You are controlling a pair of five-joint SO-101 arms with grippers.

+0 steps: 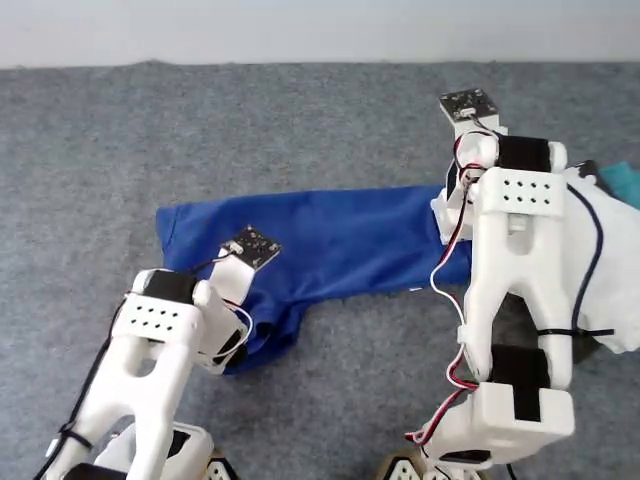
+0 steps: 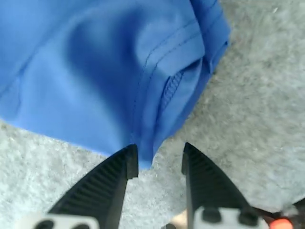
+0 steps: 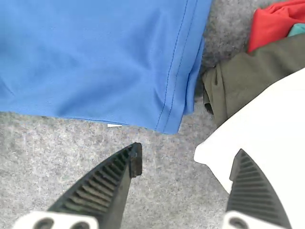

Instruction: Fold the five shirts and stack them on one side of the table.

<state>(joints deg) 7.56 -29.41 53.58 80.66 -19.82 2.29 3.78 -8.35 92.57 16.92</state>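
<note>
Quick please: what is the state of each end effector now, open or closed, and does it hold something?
Left end effector: open, holding nothing, at the edge of the blue shirt.
Right end effector: open, holding nothing, near the blue shirt's hem.

I am hanging my left arm (image 1: 165, 330) over the near corner of the blue shirt (image 1: 330, 245), which is lying spread across the grey table (image 1: 300, 120); my right arm (image 1: 515, 260) is covering its other end, beside a white shirt (image 1: 622, 300).
</note>
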